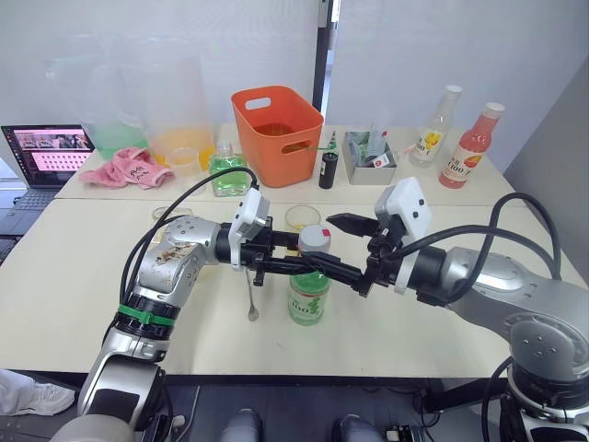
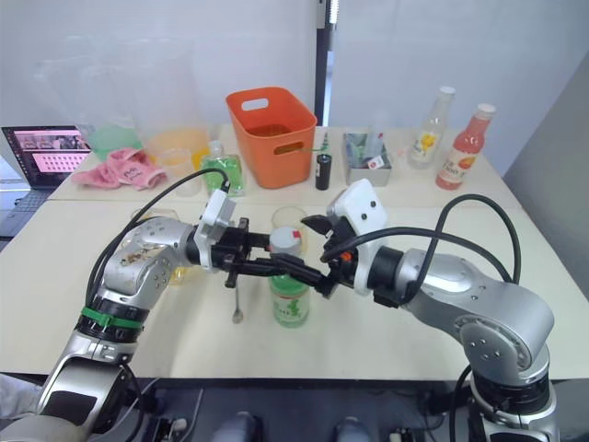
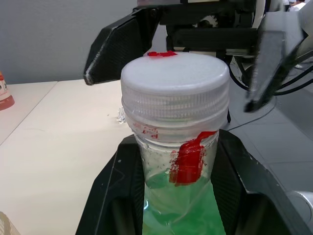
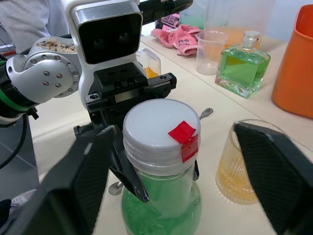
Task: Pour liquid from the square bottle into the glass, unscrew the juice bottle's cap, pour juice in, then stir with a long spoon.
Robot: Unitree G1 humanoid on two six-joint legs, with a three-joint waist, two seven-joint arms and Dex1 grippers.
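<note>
Standing: the juice bottle (image 1: 307,293) stood upright near the table's (image 1: 74,276) front edge, between the two arms.
Hidden: the bottle's neck was covered by the left gripper (image 1: 299,265), but its label showed whole below the black fingers.
Left gripper: its fingers (image 3: 244,171) were pinched on the neck, just under the white cap (image 4: 159,131).
Right gripper: the right gripper (image 1: 354,253) was spread wide, one finger on either side of the cap, apart from it.
Cap: it sat on the bottle, with a red tape tag (image 4: 185,139) running over its edge.
Juice bottle: green liquid filled it almost up to the neck.
Glass: the ribbed glass (image 4: 240,164) just behind the bottle held pale yellow liquid.
Square bottle: the square bottle (image 4: 243,71) stood further back, full of green liquid.
Long spoon: the long spoon (image 1: 251,299) lay flat beside the juice bottle, its handle passing under the left gripper.
Orange bin: the orange bin (image 1: 276,133) stood at the back; its contents could not be made out.
</note>
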